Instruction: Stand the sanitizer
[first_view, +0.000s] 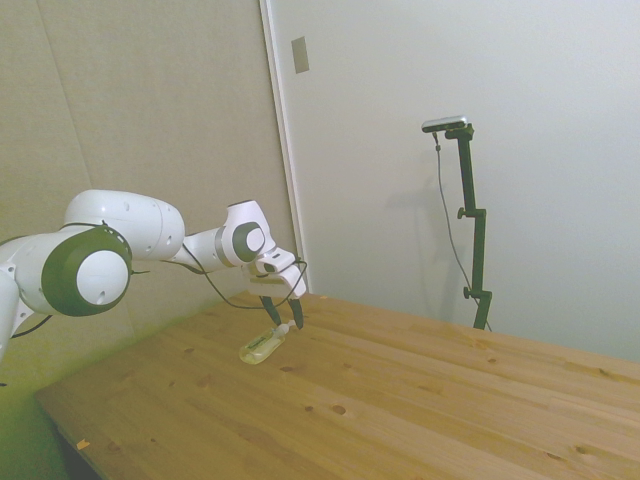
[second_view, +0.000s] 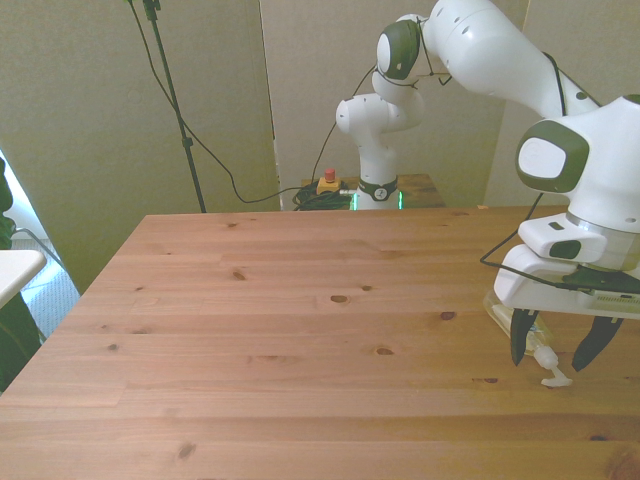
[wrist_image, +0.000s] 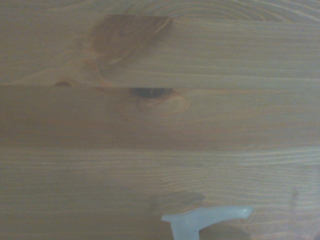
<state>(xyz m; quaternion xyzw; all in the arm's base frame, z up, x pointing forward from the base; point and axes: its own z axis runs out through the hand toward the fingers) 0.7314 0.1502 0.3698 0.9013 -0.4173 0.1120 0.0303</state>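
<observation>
The sanitizer (first_view: 265, 344) is lying on its side on the wooden desk (first_view: 400, 400), near the edge at the front view's right, with its white cap (second_view: 552, 377) pointing toward the front camera. The gripper (second_view: 553, 350) is hanging just above the cap end, its dark fingers (second_view: 521, 336) spread apart on either side of the bottle's neck, not pinching it. In the wrist view, the white cap (wrist_image: 205, 218) is showing against the desk's knotted boards (wrist_image: 150, 95).
</observation>
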